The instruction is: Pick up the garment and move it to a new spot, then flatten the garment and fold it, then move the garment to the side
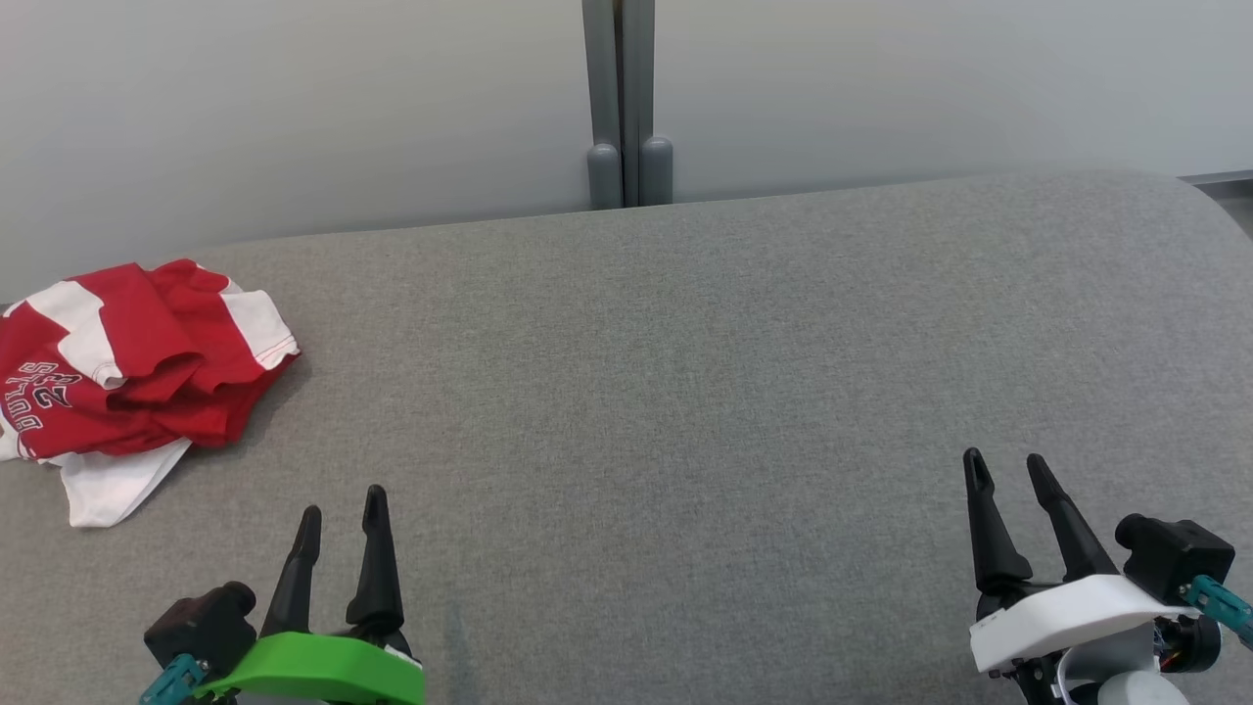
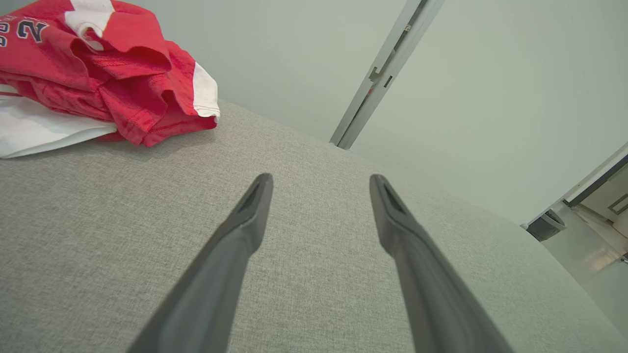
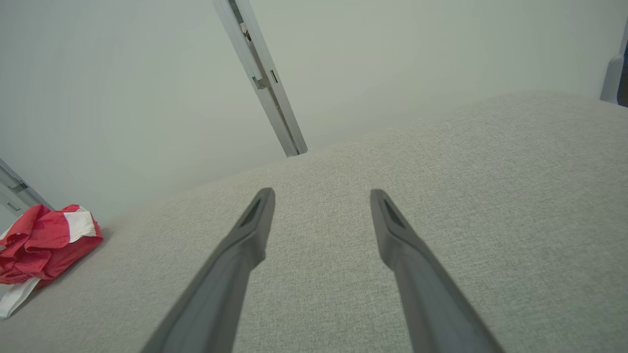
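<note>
A crumpled red and white garment (image 1: 137,372) with dark lettering lies in a heap at the far left of the grey fabric surface (image 1: 685,392). It also shows at the upper left of the left wrist view (image 2: 108,73) and at the left edge of the right wrist view (image 3: 44,245). My left gripper (image 1: 343,509) hovers open near the front edge, to the right of and below the garment, apart from it. My right gripper (image 1: 1003,465) stands open at the lower right, far from the garment. Both hold nothing.
A pale wall panel with a grey vertical post (image 1: 619,98) runs behind the surface. The surface's back edge curves down at the far right (image 1: 1204,196). Wide bare fabric lies between the two grippers.
</note>
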Tool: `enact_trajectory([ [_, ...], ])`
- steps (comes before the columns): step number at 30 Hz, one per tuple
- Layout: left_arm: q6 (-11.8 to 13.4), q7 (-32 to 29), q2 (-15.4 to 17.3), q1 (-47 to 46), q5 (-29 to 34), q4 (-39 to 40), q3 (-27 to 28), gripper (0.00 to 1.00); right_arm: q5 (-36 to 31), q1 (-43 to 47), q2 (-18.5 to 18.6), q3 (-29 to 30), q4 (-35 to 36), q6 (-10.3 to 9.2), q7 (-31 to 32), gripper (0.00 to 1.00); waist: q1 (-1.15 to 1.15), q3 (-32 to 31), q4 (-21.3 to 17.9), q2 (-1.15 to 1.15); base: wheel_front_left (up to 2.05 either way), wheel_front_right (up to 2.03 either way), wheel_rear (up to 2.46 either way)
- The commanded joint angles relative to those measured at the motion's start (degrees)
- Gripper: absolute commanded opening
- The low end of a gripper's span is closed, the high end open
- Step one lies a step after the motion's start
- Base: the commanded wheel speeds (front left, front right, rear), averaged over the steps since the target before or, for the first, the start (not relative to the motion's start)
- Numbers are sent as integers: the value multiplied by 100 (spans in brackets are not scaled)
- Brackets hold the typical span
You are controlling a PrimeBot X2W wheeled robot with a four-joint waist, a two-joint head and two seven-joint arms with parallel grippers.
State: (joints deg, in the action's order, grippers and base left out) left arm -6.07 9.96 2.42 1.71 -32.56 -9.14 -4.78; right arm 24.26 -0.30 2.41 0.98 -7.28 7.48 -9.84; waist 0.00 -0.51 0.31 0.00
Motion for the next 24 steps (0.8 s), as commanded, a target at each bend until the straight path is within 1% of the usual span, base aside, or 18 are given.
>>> enact_trajectory([
  [1, -31, 50, 46, 28, 128, 24, -6, 100, -174, 53, 38, -16, 76, 1, -65, 100, 0, 1, 3, 0, 0, 0, 0],
  [24, -24, 335, 58, 99, 971, -255, -75, 100, -1246, 103, 51, -62, 66, 2, -345, 100, 0, -7, 26, 0, 0, 0, 0],
])
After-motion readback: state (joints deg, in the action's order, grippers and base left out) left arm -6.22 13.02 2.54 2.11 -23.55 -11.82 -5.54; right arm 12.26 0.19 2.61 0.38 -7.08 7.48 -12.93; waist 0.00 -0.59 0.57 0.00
